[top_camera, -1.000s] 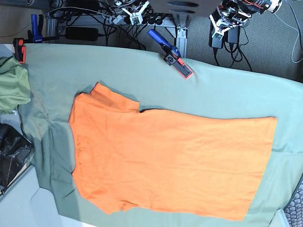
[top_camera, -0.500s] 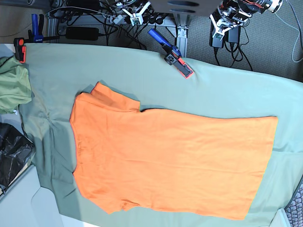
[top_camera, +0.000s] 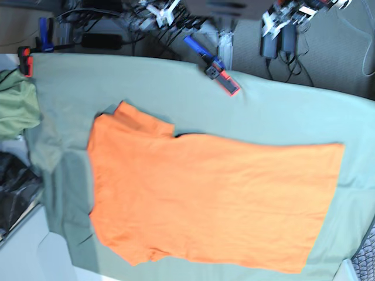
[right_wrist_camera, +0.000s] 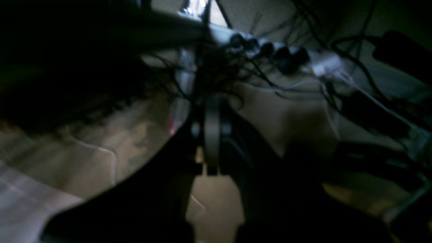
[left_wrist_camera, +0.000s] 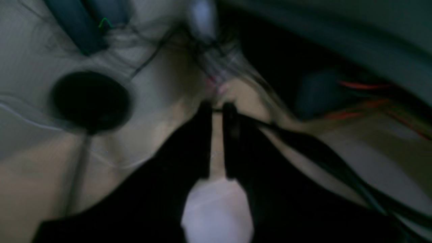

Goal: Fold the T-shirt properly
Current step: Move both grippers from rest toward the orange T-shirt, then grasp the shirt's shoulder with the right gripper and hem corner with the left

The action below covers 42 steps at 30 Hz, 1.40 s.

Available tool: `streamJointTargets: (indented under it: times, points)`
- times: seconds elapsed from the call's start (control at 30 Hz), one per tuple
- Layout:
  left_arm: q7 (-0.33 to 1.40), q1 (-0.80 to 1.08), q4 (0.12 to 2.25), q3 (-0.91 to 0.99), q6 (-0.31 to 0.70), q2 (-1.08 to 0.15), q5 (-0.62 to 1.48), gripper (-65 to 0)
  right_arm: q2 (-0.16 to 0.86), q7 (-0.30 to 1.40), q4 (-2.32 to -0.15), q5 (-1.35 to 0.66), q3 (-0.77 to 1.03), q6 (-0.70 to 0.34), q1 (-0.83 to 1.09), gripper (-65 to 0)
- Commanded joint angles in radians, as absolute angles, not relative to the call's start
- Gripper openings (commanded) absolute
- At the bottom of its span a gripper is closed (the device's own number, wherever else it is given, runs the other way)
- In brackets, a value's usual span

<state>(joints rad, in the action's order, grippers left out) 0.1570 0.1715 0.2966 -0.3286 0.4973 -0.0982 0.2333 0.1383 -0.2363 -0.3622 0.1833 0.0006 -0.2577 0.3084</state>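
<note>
A: Where is the T-shirt (top_camera: 211, 199)?

B: Flat on the green cloth (top_camera: 281, 111) covering the desk, collar end toward base-view left, hem toward the right. One sleeve sticks out at the upper left. No fold made yet, as far as the base view shows.

A: Grippers?

B: Left gripper (left_wrist_camera: 217, 109): jaws nearly together with a narrow slit between them, nothing in them. Right gripper (right_wrist_camera: 211, 114): jaws pressed together, also empty. Both wrist views are blurred and show floor and cables, not fabric. Neither gripper is over the shirt.

A: So which step?

B: I judge it the very start: shirt spread, arms just starting to move at the far edge. A clamp (top_camera: 214, 67) sits on the cloth edge; an olive garment (top_camera: 14, 105) lies at far left, apart from the shirt.

A: Next move?

B: Probably bring both arms over the desk, spread the jaws, and pinch two points on one long edge, say shoulder and hem. The fabric is thin, so the pinch must catch the shirt without the cloth below.
</note>
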Motion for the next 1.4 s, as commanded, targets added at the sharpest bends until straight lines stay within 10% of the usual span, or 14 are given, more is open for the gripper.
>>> streamJointTargets:
  times: [0.0, 0.6, 0.8, 0.97, 1.13, 1.37]
  points:
    - [0.155, 0.204, 0.338, -0.310, 0.556, -0.115, 0.268, -59.6, 0.168, -0.247, -0.395, 0.182, 0.001, -0.323, 0.354, -65.0]
    - [0.588, 0.765, 1.462, 0.157, 0.698, -0.274, 0.743, -58.7, 0.530, -0.155, -1.424, -0.180, 0.130, -0.334, 1.052, -65.0]
    - [0.628, 0.904, 1.822, 0.279, 0.698, -0.340, 0.827, -35.0, 0.537, -0.016, -1.760, -0.358, 0.334, -0.334, 1.158, -65.0]
    - [0.624, 0.924, 1.973, 0.333, 0.698, -0.399, 0.841, -33.3, 0.534, 0.088, -1.876, -0.474, 0.446, -0.273, 1.040, -65.0]
    - [0.617, 0.894, 1.977, 0.347, 0.698, -0.444, 0.837, -33.3, 0.523, 0.154, -1.855, -0.589, 0.451, -0.198, 0.822, -20.6]
    - [0.616, 0.896, 1.977, 0.347, 0.698, -0.451, 0.818, -33.3, 0.427, 0.283, -1.781, -0.675, 0.450, -0.142, 0.568, -19.9]
